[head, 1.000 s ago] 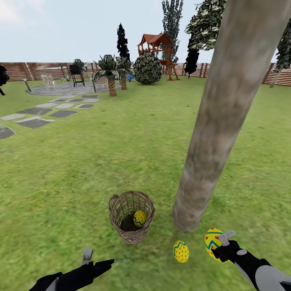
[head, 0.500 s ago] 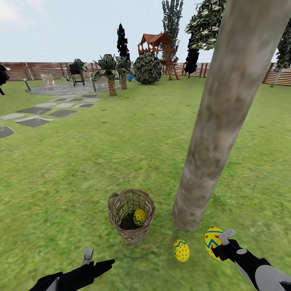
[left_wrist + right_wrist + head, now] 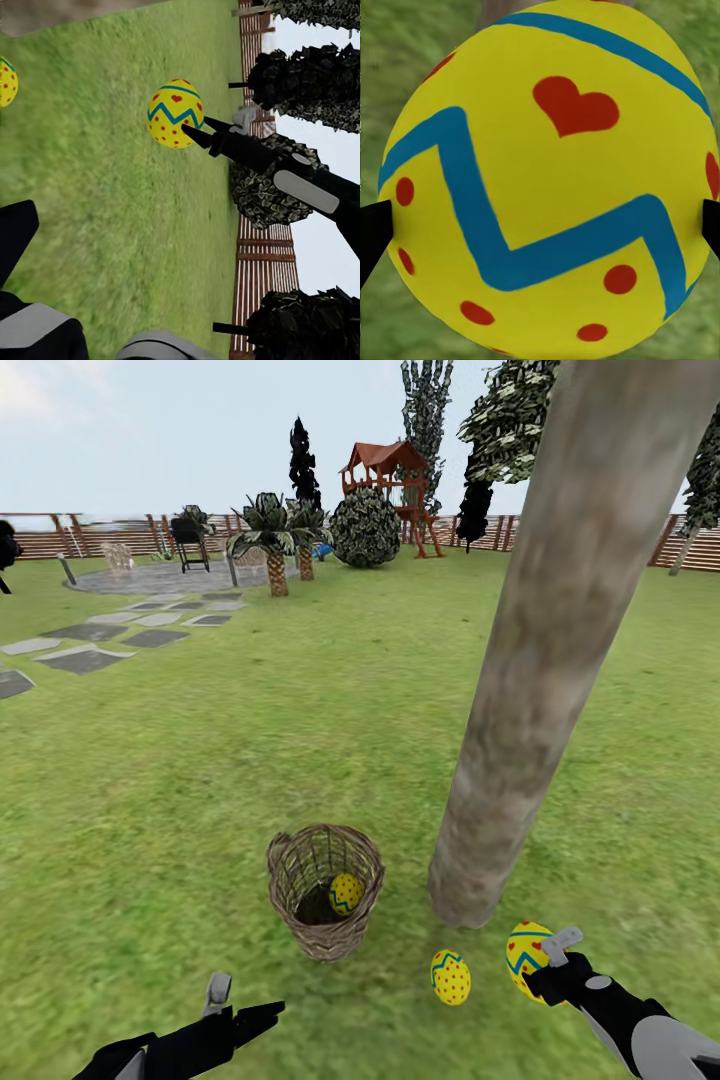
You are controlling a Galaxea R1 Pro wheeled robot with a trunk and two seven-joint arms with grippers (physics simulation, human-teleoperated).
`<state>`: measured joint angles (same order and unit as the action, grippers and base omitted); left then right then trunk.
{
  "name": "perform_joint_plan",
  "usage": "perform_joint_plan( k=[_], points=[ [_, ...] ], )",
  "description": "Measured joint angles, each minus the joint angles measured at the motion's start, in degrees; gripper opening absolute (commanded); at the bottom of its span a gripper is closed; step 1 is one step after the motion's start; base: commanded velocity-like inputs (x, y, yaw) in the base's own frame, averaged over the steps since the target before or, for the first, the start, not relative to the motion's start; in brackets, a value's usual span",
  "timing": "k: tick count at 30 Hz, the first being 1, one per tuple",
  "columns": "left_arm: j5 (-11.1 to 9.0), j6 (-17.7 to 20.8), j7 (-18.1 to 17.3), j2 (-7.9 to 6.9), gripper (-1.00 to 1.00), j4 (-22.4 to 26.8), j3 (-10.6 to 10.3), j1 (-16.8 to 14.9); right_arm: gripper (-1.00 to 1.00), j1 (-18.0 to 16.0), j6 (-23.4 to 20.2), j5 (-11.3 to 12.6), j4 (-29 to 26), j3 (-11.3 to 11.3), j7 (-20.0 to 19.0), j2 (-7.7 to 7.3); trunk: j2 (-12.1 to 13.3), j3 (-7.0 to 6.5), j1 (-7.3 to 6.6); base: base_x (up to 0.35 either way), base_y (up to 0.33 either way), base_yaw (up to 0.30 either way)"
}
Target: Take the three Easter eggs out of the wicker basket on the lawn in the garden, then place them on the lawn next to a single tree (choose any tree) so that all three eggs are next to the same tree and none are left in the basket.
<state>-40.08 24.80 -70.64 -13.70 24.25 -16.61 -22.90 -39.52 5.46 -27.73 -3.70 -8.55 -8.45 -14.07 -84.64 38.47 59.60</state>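
Note:
The wicker basket (image 3: 325,892) stands on the lawn (image 3: 200,780) just left of the thick tree (image 3: 530,690) trunk. One Easter egg (image 3: 346,894) lies inside the basket. A second egg (image 3: 450,977) rests on the grass near the trunk's base, also seen from the left wrist (image 3: 6,81). My right gripper (image 3: 542,963) is shut on a third egg (image 3: 525,952) (image 3: 175,112) (image 3: 547,180), held just above the grass right of the trunk. My left gripper (image 3: 238,1005) hovers open and empty, low and in front of the basket.
Grey paving slabs (image 3: 90,635) run along the far left toward a patio. Short palms (image 3: 272,545), a round bush (image 3: 366,528) and a play tower (image 3: 392,480) stand far back before the wooden fence (image 3: 80,535). Open grass lies all around.
The head view has drifted slightly, so basket and lawn egg sit a little higher in the picture. Both arms keep their pose and the held egg stays gripped.

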Motion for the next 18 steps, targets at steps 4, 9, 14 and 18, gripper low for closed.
perform_joint_plan(
  k=[4, 9, 14, 18],
  points=[
    [0.0, 0.0, 0.05, 0.04, 1.0, 0.0, 0.0, 0.0, -1.0, 0.01, 0.0, -0.15, 0.08, 0.07, 0.06, 0.02, -1.6, 0.72, 0.88, 0.0, 0.0, 0.0],
    [0.0, 0.0, 0.05, 0.04, 1.0, 0.0, 0.0, 0.0, -1.0, 0.0, 0.0, -0.52, 0.4, 0.12, 0.02, 0.84, -3.61, 1.62, 1.98, 0.0, 0.0, 0.0],
    [0.0, 0.0, 0.05, 0.05, 1.0, 0.0, 0.0, 0.0, -1.0, 0.0, 0.0, -0.68, 0.43, 0.17, 0.07, 0.9, -5.62, 2.51, 3.08, 0.0, 0.0, 0.0],
    [0.0, 0.0, 0.05, 0.05, 1.0, 0.0, 0.0, 0.0, -1.0, 0.0, 0.0, -0.62, 0.23, 0.17, 0.07, 0.99, -7.22, 3.23, 3.95, 0.0, 0.0, 0.0]
  ],
)
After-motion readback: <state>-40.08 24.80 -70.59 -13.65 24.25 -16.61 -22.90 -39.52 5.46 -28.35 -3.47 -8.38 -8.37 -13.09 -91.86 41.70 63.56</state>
